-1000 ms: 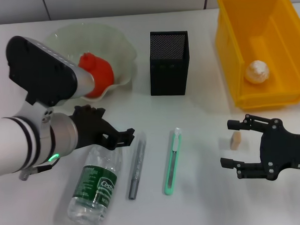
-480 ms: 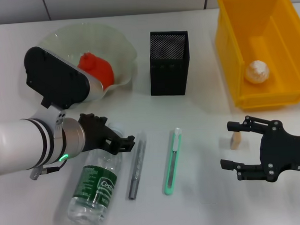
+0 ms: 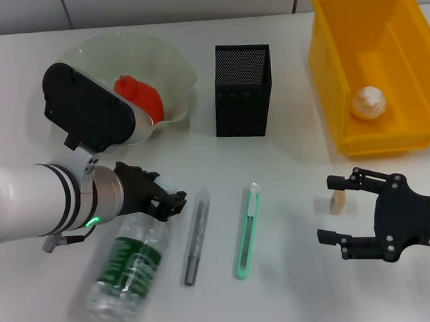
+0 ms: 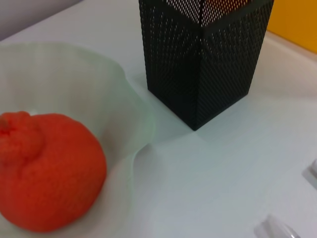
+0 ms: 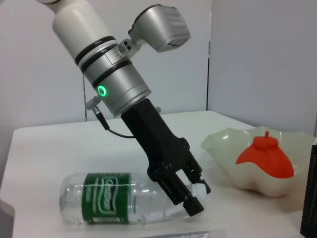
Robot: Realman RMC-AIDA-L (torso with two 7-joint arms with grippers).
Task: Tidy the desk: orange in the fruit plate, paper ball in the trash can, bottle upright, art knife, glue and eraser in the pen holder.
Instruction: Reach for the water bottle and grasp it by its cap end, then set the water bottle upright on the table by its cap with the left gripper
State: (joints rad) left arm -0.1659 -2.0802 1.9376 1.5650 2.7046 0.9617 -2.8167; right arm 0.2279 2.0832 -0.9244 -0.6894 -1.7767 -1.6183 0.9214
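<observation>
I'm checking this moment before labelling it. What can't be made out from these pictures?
- Head view: the bottle's neck and cap are hidden under the left gripper.
- Right wrist view: the fingers cover the neck, so grip contact is unclear.
- Inside of the pen holder: too dark in the head view, cut off in the left wrist view.
- Right gripper: open beside the eraser.

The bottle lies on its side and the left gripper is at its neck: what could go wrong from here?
1. The left gripper is closing on only the neck of the bottle; the smooth plastic may slip or swing when lifted.
2. The glue lies right beside the bottle, so a turning bottle may knock it toward the knife.
3. The plate with the orange is near the left arm and may be bumped.
</observation>
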